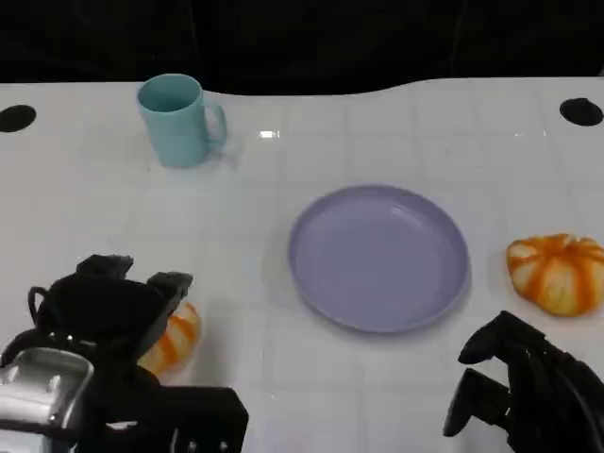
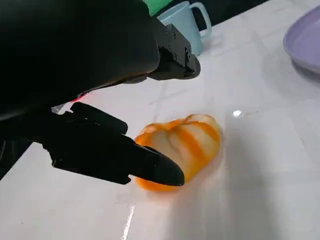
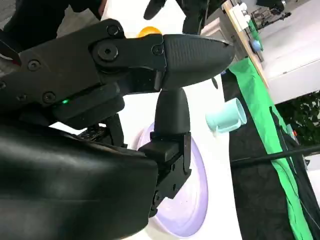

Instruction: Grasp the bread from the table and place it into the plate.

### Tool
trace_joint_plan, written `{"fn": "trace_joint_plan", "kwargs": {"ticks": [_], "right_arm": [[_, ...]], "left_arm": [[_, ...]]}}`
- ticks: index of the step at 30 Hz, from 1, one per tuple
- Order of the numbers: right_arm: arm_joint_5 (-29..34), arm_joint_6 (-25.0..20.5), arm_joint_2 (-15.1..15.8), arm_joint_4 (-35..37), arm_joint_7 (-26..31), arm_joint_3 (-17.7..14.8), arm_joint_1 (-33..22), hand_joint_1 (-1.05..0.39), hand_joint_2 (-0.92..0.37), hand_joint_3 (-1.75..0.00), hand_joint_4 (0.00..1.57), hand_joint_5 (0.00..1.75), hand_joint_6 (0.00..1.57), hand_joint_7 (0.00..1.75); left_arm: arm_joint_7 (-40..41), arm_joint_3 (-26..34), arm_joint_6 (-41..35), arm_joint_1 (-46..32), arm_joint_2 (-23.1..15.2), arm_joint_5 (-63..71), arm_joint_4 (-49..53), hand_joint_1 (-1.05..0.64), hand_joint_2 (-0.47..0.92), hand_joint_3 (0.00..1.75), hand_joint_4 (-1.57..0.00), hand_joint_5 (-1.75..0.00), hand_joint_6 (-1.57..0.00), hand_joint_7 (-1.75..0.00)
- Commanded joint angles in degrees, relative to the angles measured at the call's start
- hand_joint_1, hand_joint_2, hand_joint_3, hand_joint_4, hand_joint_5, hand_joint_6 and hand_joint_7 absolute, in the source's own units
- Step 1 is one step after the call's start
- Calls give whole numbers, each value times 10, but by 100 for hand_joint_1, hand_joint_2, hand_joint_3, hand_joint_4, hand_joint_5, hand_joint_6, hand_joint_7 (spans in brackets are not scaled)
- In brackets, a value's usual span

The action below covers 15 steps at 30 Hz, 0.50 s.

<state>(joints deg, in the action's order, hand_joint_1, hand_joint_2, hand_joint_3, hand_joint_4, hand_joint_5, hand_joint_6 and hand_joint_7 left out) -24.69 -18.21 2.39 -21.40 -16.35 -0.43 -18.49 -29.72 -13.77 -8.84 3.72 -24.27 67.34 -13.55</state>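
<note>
An orange-and-cream striped bread (image 1: 177, 338) lies near the table's front left; the left wrist view shows the bread (image 2: 182, 145) close up on the white surface. My left hand (image 1: 109, 307) hovers over it with fingers spread. One finger (image 2: 150, 167) reaches the bread's near side, the others stay above it, and nothing is gripped. A second striped bread (image 1: 559, 274) lies to the right of the empty lavender plate (image 1: 377, 255). My right hand (image 1: 533, 387) sits low at the front right, holding nothing, with its fingers (image 3: 192, 50) slightly apart.
A teal mug (image 1: 179, 118) stands upright at the back left, well away from the plate. The table's far edge meets a dark background. Bare white surface lies between the left bread and the plate rim (image 2: 305, 42).
</note>
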Motion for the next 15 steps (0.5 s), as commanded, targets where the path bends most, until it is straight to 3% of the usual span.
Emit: {"fn": "trace_joint_plan", "kwargs": {"ticks": [1, 15], "right_arm": [[-3, 1, 6, -6, 1, -6, -1, -53, -92, -49, 60, 175, 37, 169], [-5, -1, 9, -10, -1, -7, -4, -53, -92, -49, 62, 175, 38, 169]], "left_arm": [[31, -29, -9, 38, 1, 9, 80, -53, 86, 0, -9, -8, -19, 0], [131, -72, 29, 104, 0, -88, 291, -50, 88, 1, -12, -7, -19, -1]]}}
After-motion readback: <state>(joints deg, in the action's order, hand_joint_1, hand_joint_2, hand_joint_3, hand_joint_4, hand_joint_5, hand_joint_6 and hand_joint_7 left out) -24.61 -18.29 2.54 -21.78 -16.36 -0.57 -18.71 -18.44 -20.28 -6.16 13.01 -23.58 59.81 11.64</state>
